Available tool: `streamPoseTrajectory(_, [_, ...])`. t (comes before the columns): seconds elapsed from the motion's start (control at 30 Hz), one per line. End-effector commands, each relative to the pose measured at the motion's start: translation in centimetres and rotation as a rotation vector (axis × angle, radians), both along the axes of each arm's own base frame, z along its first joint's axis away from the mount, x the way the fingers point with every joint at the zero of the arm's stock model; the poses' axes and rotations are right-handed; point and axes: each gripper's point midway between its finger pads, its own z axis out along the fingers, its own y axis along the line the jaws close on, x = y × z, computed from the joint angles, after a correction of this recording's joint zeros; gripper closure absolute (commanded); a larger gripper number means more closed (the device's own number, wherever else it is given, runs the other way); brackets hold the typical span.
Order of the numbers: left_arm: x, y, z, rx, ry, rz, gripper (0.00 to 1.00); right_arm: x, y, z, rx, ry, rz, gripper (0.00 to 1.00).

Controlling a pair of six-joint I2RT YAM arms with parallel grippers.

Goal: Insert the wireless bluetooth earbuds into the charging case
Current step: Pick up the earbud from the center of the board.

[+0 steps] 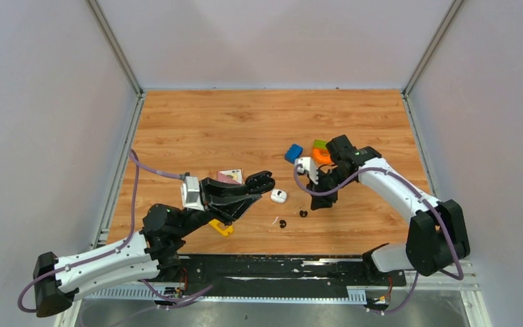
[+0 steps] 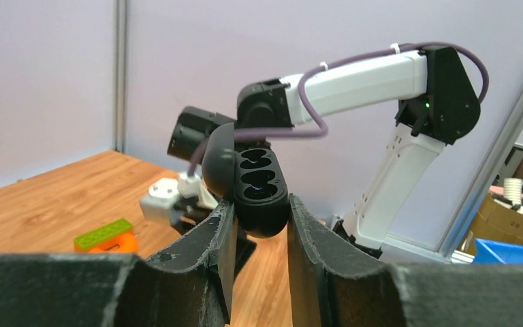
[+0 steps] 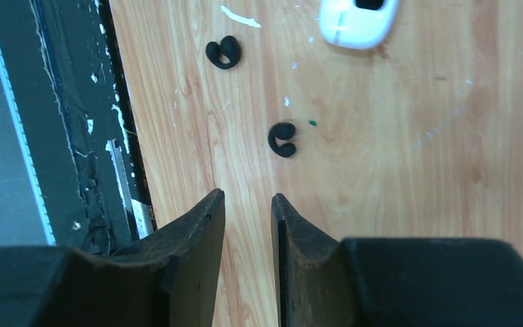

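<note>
Above wood-grain table [image 2: 54, 197], left jaws pinch rounded charging case [image 2: 262, 206].

Bright, even overhead light, soft faint shadows, wrist views slightly blurred up close.

Taking the small case [image 1: 278, 196] on the table [image 1: 211, 129] as landmark: just left of it, the open charging case [image 2: 253, 178] sits between the left gripper's [image 2: 260, 203] fingers. One earbud [image 1: 282, 223] lies before it, another earbud [image 1: 303, 213] before and right. The blocks [image 1: 306, 151] lie behind and right.
</note>
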Motion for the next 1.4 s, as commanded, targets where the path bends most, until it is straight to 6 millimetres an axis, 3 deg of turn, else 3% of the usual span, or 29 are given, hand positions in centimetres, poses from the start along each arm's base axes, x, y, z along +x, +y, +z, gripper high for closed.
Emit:
streamPoseTrajectory(0.0, [0.6,1.4,2.5,-0.027,-0.015,0.07,1.0,-0.6,1.8,-1.5,-0.038,-0.116,0.105,0.69])
streamPoseTrajectory(0.17, [0.9,3.1,3.4,-0.044,-0.019,0.13,1.0,-1.3,2.6,-3.8,-0.065,-0.225,0.196,0.65])
streamPoseTrajectory(0.37, [1.1,4.1,3.4,-0.03,-0.019,0.168,1.0,-1.4,3.5,-3.9,-0.008,-0.399,0.257,0.63])
streamPoseTrajectory(0.57, [1.3,4.1,2.9,-0.031,-0.009,0.176,1.0,-2.1,3.5,-5.2,-0.039,-0.377,0.291,0.64])
streamPoseTrajectory(1.37, [1.7,4.0,1.6,-0.013,0.023,0.184,1.0,-0.6,3.2,-8.4,-0.145,-0.362,0.273,0.66])
